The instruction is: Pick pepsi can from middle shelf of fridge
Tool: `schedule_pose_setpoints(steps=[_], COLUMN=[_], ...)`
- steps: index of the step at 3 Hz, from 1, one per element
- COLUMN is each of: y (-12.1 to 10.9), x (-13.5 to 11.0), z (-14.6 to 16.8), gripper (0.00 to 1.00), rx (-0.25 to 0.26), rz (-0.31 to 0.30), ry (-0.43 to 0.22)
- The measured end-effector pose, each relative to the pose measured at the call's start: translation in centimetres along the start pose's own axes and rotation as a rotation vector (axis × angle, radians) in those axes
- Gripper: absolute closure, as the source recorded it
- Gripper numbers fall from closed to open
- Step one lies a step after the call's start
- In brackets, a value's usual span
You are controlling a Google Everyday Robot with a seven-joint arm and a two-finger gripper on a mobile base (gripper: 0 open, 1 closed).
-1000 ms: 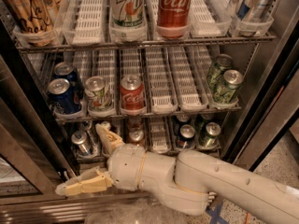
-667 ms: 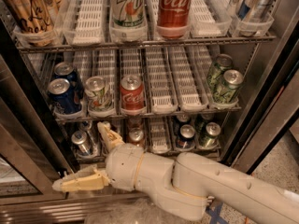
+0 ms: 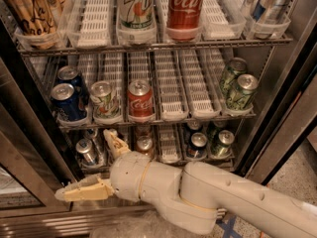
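The pepsi can [image 3: 67,102] is sitting upright at the front of the far-left lane on the middle shelf [image 3: 169,86], silver top showing. Its twin [image 3: 73,77] is standing right behind it in the same lane. Just beside it on the right, a white-and-green can [image 3: 105,99] is holding the next lane, and a red Coca-Cola can [image 3: 140,101] is taking the one after that. Two white slotted lanes are lying bare past those, and at the far right end a pair of green cans [image 3: 239,89] is lining up one behind the other.

The gripper [image 3: 82,164] is hanging below that shelf, low on the left in front of the bottom tier and well apart from the pepsi can. Its jaws are standing wide open with nothing between them, one finger pointing up toward the rack and the other pointing out to the left. The pale arm [image 3: 223,197] is lying across the lower right. Behind it, small cans [image 3: 198,143] are crowding the bottom rack.

Up top, a big red can [image 3: 184,6] is towering in its lane. The fridge [image 3: 27,115] is showing its dark frame on both sides, its steel base [image 3: 44,224] is gleaming along the bottom, and speckled floor [image 3: 297,182] is peeking in at the right.
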State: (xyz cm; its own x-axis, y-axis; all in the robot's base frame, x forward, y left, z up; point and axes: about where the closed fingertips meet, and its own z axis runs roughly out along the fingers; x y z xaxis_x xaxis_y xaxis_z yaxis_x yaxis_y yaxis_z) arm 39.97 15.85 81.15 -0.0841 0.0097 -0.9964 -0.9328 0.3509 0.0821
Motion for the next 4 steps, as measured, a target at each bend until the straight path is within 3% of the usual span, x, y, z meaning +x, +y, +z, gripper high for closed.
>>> schedule_pose_setpoints(steps=[1, 2, 3, 4], y=[-0.8, -3.2, -4.1, -4.1], x=[-0.2, -1.8, -3.1, -3.1], z=[-0.3, -2.7, -4.4, -4.4], gripper=[0.00, 0.00, 0.00, 0.00], rx=[0.042, 0.164, 0.224, 0.224], rz=[-0.006, -0.013, 0.003, 0.003], ry=[-0.006, -0.054, -0.089, -0.089])
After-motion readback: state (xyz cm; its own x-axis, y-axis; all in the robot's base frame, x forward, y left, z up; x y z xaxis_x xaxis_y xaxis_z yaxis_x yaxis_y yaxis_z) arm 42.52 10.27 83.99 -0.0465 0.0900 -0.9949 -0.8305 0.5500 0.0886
